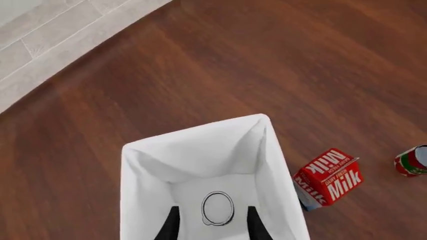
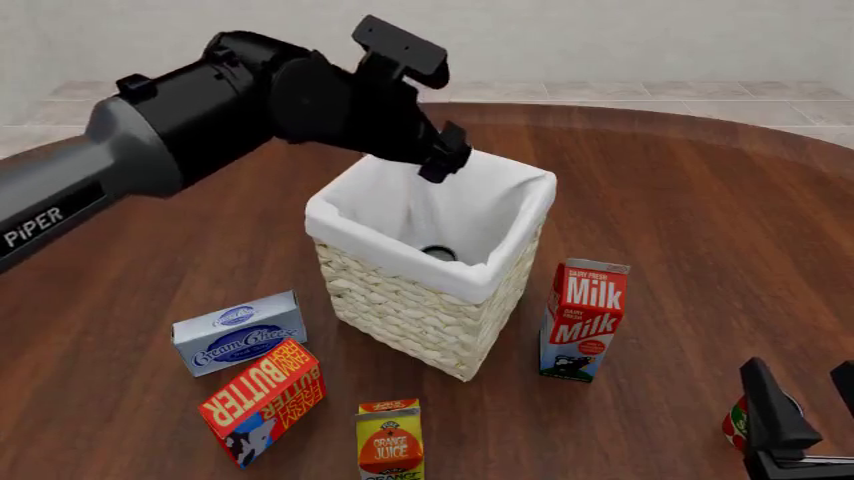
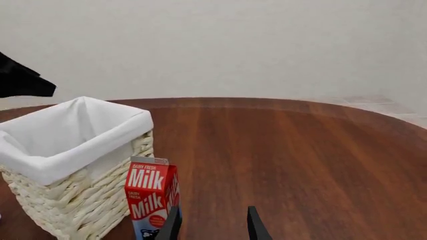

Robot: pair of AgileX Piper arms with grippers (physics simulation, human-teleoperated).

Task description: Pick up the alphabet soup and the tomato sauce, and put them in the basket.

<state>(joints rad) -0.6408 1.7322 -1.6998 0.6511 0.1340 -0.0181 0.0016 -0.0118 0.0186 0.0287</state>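
The basket (image 2: 470, 283) stands mid-table, its white lining (image 1: 200, 145) filling the left wrist view. On its floor the alphabet soup (image 1: 218, 208) stands upright, only its grey top (image 2: 438, 253) showing. My left gripper (image 1: 212, 210) hangs open above the basket's opening (image 2: 445, 163), holding nothing. The tomato sauce (image 1: 412, 161) stands upright on the table beyond the milk carton. In the front view it (image 2: 733, 425) peeks out at the bottom right, just left of my right gripper (image 2: 801, 385). That gripper is open and empty (image 3: 212, 212).
A red milk carton (image 2: 583, 320) stands just right of the basket (image 3: 67, 165), also in the right wrist view (image 3: 152, 200). In front of the basket are a cream cheese box (image 2: 238, 332), a butter box (image 2: 264, 398) and an orange juice carton (image 2: 390, 440).
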